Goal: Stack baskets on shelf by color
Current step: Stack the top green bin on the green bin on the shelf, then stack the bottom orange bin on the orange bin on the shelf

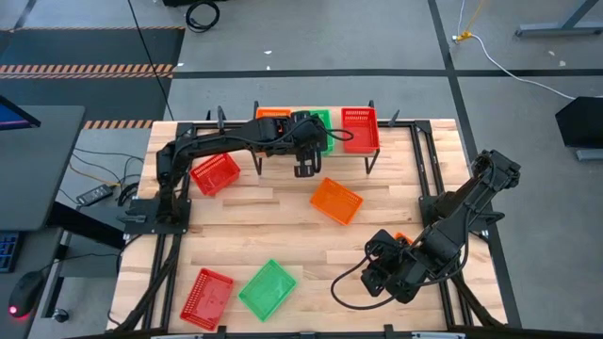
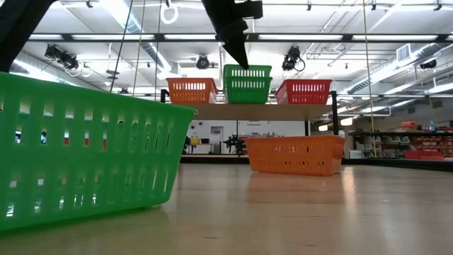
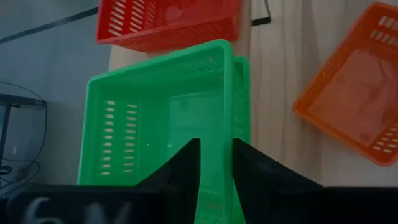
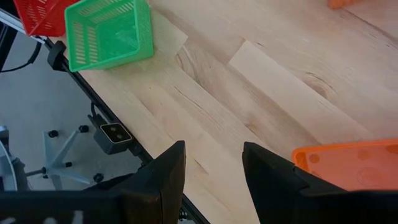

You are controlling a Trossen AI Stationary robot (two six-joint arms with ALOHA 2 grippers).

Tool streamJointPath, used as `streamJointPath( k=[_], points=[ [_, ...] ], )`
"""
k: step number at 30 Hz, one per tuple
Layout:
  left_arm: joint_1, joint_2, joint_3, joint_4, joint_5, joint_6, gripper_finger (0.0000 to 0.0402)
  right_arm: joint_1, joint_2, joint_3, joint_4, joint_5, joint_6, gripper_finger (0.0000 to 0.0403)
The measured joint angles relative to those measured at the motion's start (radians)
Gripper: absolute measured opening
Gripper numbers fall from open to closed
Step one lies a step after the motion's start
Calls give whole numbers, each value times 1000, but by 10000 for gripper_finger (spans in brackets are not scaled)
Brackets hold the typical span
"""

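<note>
On the middle of the shelf (image 2: 212, 111), between a lone orange basket (image 2: 192, 91) and a lone red basket (image 2: 303, 92): the top green basket (image 3: 155, 124), nested into the lower green basket (image 3: 242, 93), mouth up and level. Pinched at the middle of 1 short wall by the left gripper (image 3: 216, 149), dark fingers clamped either side of the mesh, 1 inside and 1 outside.

Looks light and thin, probably springy plastic with a slick finish. Likely to flex under a hard squeeze and to skate on the wood if nudged. Best taken right there, on the rim at mid-wall, to avoid twisting.

Long axis running front to back, crosswise to the shelf's own length, short end toward the table's front, matching both neighbours.

Further out on the tabletop (image 1: 273, 221), 4 loose, the front two close together: left red basket (image 1: 215, 173), centre orange basket (image 1: 336, 201), front red basket (image 1: 207, 297), front green basket (image 1: 268, 289).

Down at the front right, the right gripper (image 4: 214, 155), fingers spread and empty, parked just beside the last orange basket (image 4: 348, 165).
</note>
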Motion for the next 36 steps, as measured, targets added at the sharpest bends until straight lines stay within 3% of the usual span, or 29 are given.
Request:
streamJointPath(
  k=[13,23,28,33,36],
  points=[
    [45,6,0,13,65,1,97,0,0,0,1,0,3,165],
    [-58,-29,8,-11,76,27,102,0,0,0,0,1,-1,165],
    [-105,-85,73,-160,73,-23,99,0,0,0,-9,5,-7,165],
    [-126,-138,80,-314,315,-99,102,-4,0,0,-35,26,-26,165],
    [-145,-145,80,-413,384,-168,102,-23,0,0,-78,25,-71,165]
  ],
)
